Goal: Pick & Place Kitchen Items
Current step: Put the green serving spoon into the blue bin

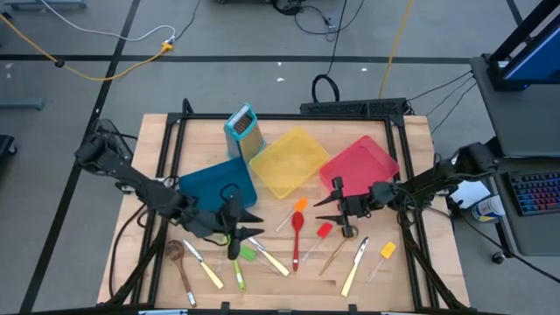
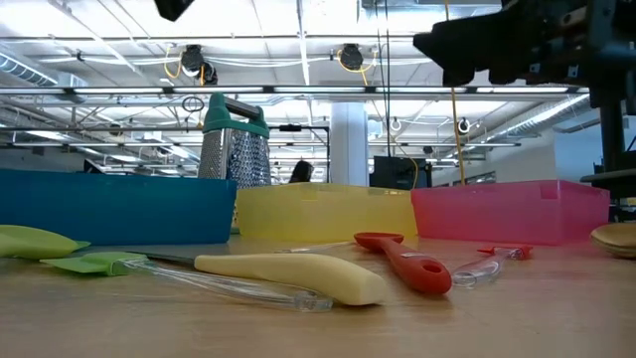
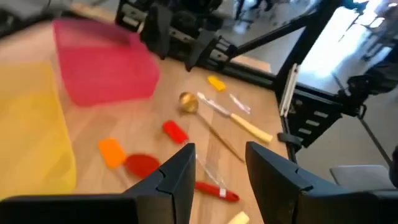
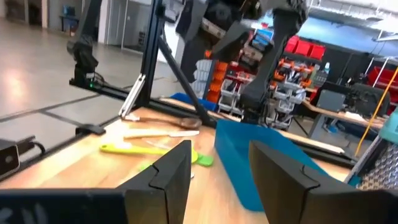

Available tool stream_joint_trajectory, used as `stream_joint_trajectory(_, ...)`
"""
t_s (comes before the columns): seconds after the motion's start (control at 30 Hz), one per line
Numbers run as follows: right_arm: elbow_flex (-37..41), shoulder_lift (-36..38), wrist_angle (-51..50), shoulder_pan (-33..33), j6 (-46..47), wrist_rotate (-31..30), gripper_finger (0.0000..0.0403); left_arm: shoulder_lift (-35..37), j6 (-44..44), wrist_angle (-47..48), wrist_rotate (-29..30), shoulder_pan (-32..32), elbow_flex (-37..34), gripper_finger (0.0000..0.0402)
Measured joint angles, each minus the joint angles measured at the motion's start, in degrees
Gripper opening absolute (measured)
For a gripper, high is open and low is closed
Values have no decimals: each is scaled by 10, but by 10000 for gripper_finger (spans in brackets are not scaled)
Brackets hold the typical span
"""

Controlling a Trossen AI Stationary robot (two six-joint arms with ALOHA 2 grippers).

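Red plastic spoon (image 1: 297,238): flat on the bench (image 1: 289,284), mid-front, bowl toward the bins.
Orange-headed clear-handled spatula (image 1: 298,206): flat, just beside the red spoon's bowl.
Red-headed spatula (image 1: 324,231): flat, right of the red spoon.
Yellow-headed spatula (image 1: 387,250): flat, far right.
Cream-handled knife (image 1: 353,271): flat, right front.
Wooden spoon (image 1: 178,259): flat, left front.
Green spoon (image 1: 239,273): flat, left of centre.
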State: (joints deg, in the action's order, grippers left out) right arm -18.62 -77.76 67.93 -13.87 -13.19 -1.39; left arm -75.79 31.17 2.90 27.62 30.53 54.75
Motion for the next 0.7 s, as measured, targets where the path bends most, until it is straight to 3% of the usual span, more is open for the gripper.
stream_joint_trajectory(0.13, 0, -9, 4, 0, -11, -1, 155, 0, 81, 52, 9, 7, 33, 145)
stream_joint_trajectory(0.47, 0, -8, 4, 1, -43, 0, 155, -17, 220, 74, 9, 2, 37, 145)
stream_joint_trajectory(0.7, 0, -8, 5, 1, -72, 0, 155, -70, 275, 110, -31, -7, 68, 145)
